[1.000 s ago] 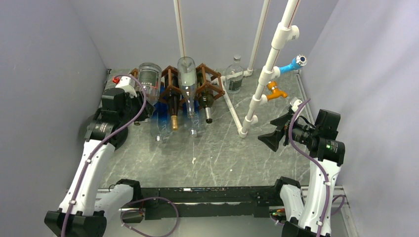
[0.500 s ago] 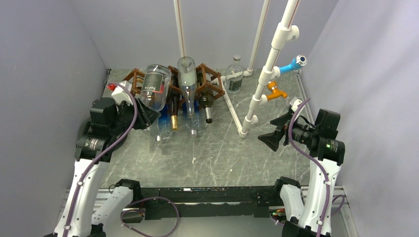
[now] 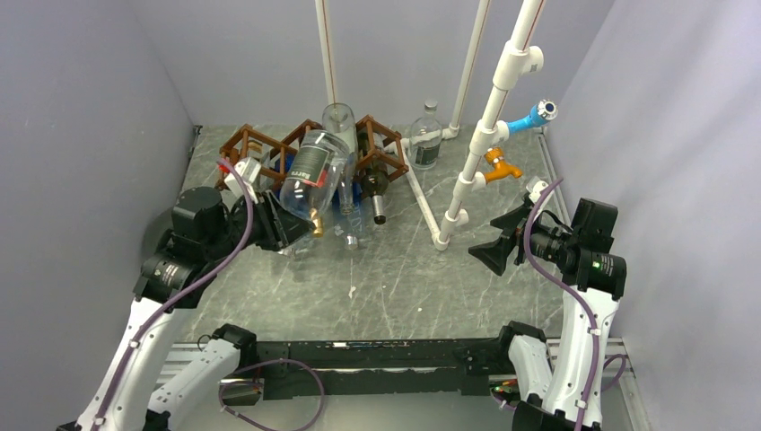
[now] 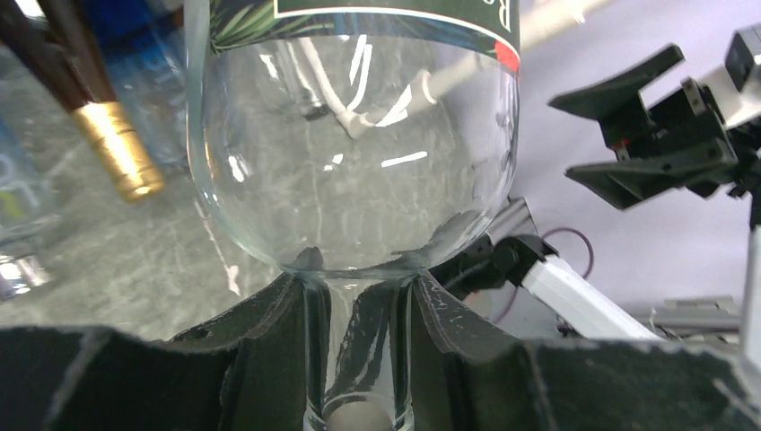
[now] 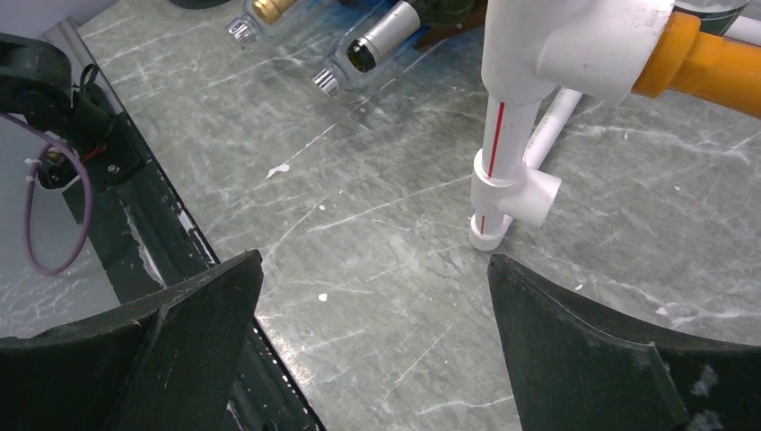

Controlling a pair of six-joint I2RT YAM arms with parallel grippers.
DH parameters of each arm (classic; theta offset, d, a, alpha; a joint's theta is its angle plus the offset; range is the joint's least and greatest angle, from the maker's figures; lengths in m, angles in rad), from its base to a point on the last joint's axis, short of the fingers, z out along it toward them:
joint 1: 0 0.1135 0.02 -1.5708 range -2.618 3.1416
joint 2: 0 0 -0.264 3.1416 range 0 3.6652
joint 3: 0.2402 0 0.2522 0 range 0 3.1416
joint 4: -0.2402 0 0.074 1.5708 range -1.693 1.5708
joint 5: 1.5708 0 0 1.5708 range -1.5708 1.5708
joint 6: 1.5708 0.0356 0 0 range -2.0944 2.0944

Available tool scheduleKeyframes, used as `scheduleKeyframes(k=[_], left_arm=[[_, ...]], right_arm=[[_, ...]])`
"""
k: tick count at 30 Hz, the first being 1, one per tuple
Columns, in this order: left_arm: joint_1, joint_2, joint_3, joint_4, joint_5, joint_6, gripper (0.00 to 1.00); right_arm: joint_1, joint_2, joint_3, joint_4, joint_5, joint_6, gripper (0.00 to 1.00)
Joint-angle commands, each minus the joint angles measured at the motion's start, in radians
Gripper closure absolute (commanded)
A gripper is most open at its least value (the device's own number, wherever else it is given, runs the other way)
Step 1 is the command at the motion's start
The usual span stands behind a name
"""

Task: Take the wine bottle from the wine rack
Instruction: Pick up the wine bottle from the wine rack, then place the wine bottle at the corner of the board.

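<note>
wine bottle point(image 3: 310, 171) now farther right than before, its neck in the clenched left gripper point(image 4: 359, 301)

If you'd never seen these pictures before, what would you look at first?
Probably the big clear bottle, held up at a tilt just in front of the brown wine rack, with the left gripper pinching its neck. Next comes the white pipe stand on the right, with its blue tap and orange tap, and the right gripper wide open beside it.
</note>
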Motion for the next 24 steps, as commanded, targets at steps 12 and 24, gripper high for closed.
scheduleKeyframes(k=[12, 24], left_arm=[[-0.298, -0.015, 0.018, 0.311, -0.082, -0.051, 1.00], [-0.524, 0.097, 0.033, 0.286, -0.161, -0.058, 1.00]], right_arm=[[0.000, -0.012, 0.055, -0.020, -0.026, -0.045, 0.00], [0.001, -0.029, 0.041, -0.041, -0.017, -0.084, 0.00]])
